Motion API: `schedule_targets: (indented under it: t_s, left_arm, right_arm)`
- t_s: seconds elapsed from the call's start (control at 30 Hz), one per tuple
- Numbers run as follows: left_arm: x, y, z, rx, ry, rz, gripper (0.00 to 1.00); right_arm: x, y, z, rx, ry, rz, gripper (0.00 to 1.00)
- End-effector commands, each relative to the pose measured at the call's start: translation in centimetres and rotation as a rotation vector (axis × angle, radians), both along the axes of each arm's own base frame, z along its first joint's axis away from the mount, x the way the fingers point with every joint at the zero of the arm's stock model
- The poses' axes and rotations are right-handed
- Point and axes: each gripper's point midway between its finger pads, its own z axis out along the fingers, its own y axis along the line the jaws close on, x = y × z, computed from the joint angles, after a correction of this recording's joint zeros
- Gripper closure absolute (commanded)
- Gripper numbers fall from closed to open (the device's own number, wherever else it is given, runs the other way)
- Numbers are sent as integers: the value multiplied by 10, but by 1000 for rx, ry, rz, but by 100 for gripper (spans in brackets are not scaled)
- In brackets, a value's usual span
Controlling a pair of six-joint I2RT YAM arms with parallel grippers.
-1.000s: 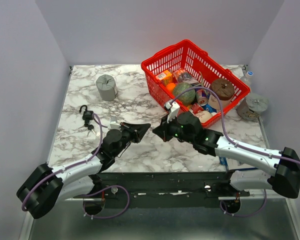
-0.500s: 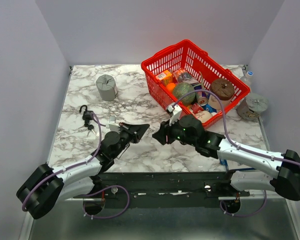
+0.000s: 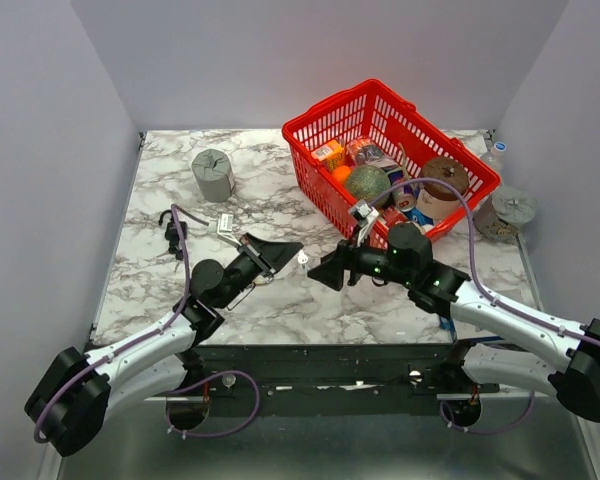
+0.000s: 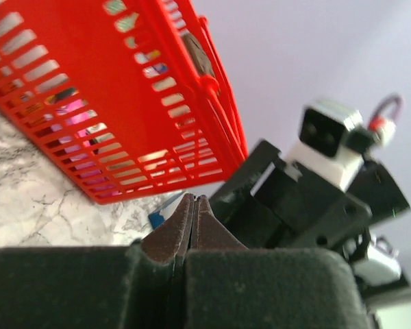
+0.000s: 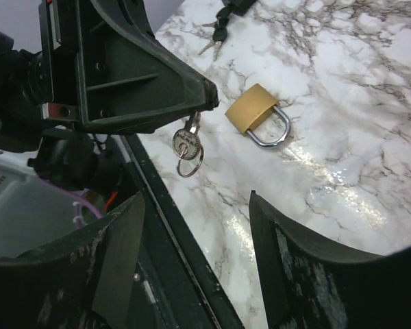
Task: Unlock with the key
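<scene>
The left hand (image 5: 207, 101) pinches a round-headed silver key (image 5: 185, 141); the right hand (image 5: 195, 202) gapes over a veined marble table (image 5: 370, 137).

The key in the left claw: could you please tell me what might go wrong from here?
The left claw pinches the key only at its very tips, so the dangling key may swing or slip out. The brass padlock lies flat and loose on the table; pushing the key in could slide it away unless the open right claw steadies it.
</scene>
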Motion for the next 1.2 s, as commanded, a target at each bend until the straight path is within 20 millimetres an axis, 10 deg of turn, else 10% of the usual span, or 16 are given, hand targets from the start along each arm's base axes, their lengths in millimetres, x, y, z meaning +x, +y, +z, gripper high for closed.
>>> schedule_targets:
  t_s: [0.0, 0.7, 1.17]
  left_arm:
    - [-31, -21, 26, 100, -251, -217, 100]
    - [-51, -22, 37, 71, -384, -286, 100]
    - [-48, -17, 44, 63, -412, -240, 100]
  right_arm:
    - [-25, 4, 29, 162, 33, 182, 34]
    - [-29, 14, 27, 190, 100, 232, 68]
    - [-33, 14, 24, 201, 115, 251, 69]
